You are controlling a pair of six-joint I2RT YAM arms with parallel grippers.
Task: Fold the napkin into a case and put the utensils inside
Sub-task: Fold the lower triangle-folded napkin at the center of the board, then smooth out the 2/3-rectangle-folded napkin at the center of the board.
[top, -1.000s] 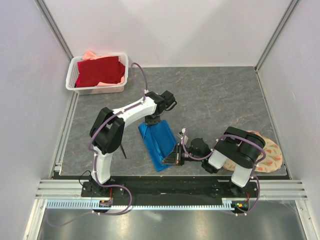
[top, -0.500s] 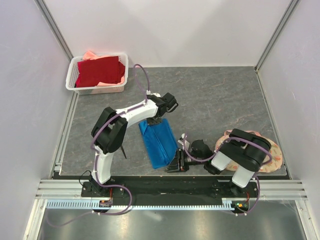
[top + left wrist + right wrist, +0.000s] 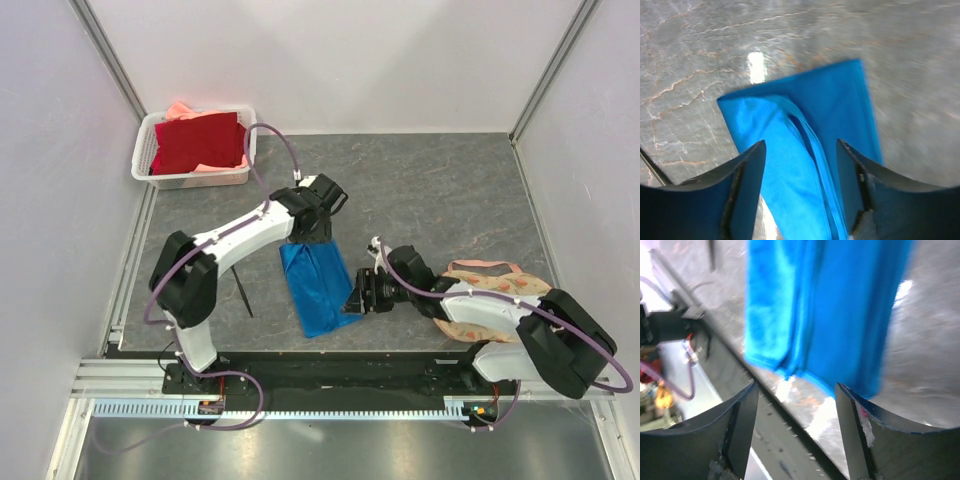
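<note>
Left end effector (image 3: pixel 303 240) hangs open over the far end of the napkin (image 3: pixel 318 290), right end effector (image 3: pixel 353 299) open beside its near right edge.

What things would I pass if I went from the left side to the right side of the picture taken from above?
white basket → black utensil → blue napkin → flowery round mat
</note>
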